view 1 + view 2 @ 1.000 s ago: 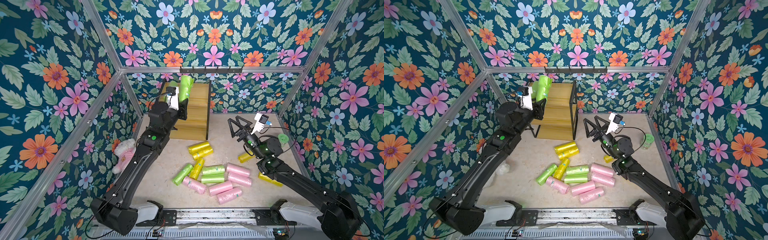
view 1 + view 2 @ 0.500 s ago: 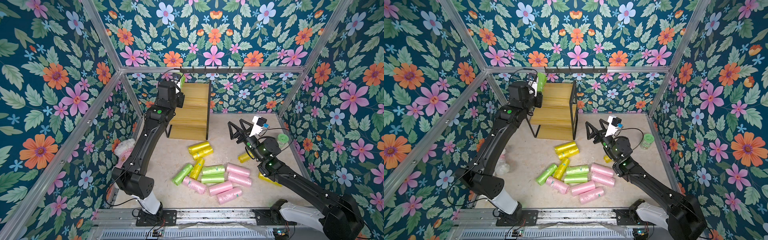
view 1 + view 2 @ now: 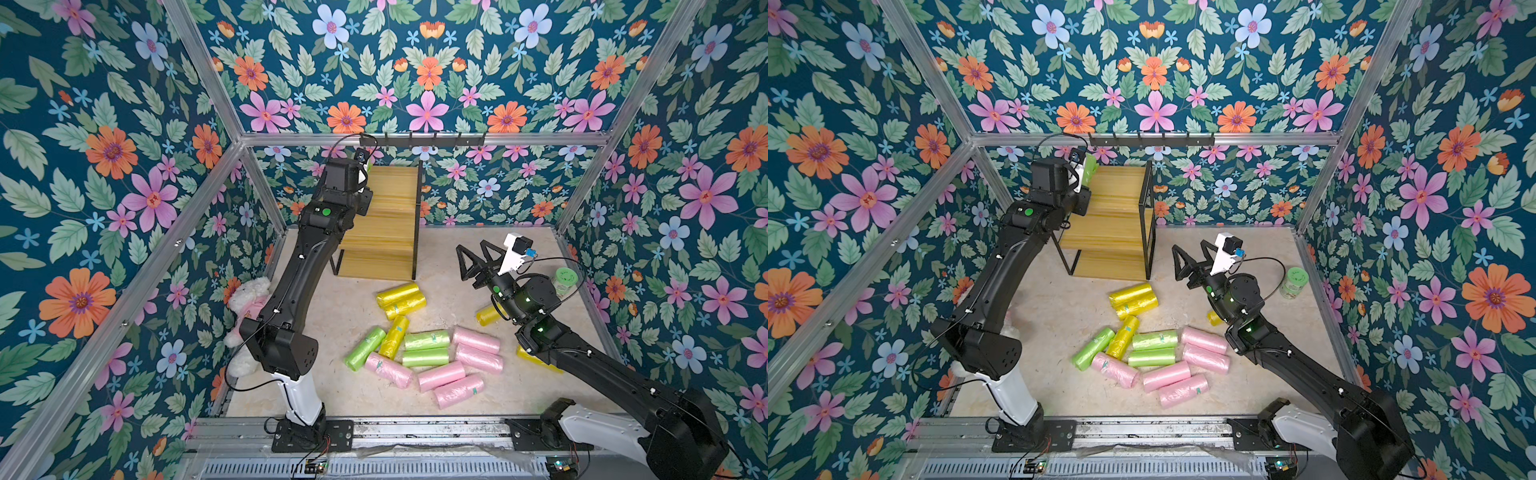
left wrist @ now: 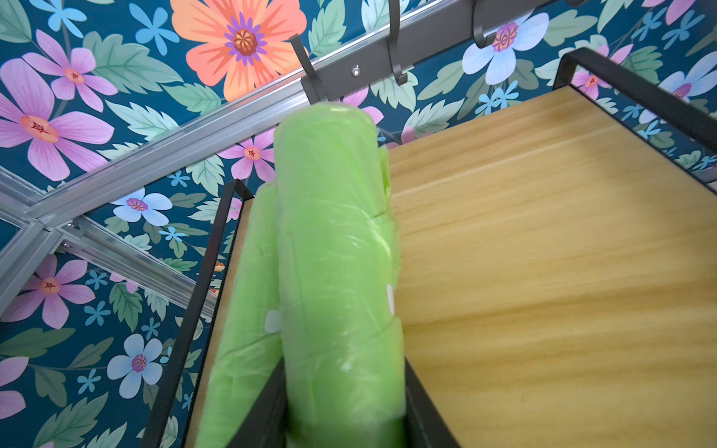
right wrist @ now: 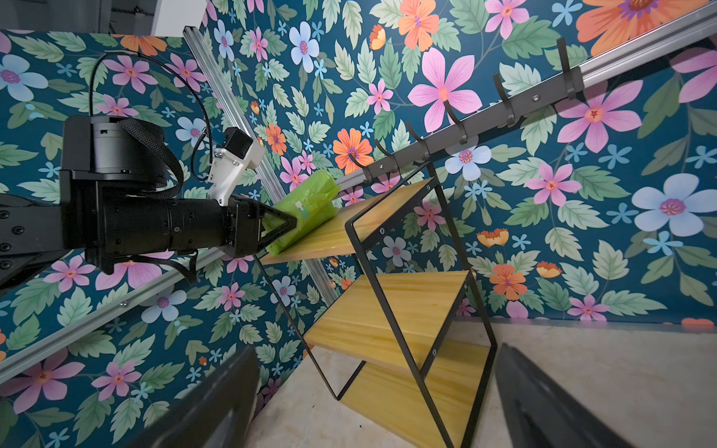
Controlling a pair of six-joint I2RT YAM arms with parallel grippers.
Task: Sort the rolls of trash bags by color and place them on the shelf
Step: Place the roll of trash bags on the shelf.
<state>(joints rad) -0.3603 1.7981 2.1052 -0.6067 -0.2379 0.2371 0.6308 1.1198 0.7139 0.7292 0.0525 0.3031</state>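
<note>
Beige speckled tabletop [image 3: 332,316], floral walls all round. Nearest me is the loose pile. Five pink rolls [image 3: 459,390] are in front, with three green rolls [image 3: 424,357] among them. The yellow rolls [image 3: 399,293] lie beyond: two side by side and touching, one tilted against the greens, two more partly hidden under my right arm. The pile lies as it did a second ago.

My right gripper [image 3: 469,246] hovers over the floor to the right of the shelf, jaws spread wide with nothing in them. It has hardly moved in the last second. A green-lidded jar [image 3: 565,282] stands behind it by the right wall.

The shelf [image 3: 390,216] stands against the back wall. My left gripper [image 5: 281,229] is up at the left end of the top board, jaws clamped on the held green roll [image 4: 337,252], which points toward the back wall. A second green roll [image 4: 248,310] lies touching it along the board's left edge. I cannot tell whether the held one rests on the wood.

A second ago this arm reached in lower, and the roll stood in plain sight at the shelf's left side. Now the wrist covers it in both top views, leaving only a sliver of green. The hook rail [image 3: 422,141] runs just above.
</note>
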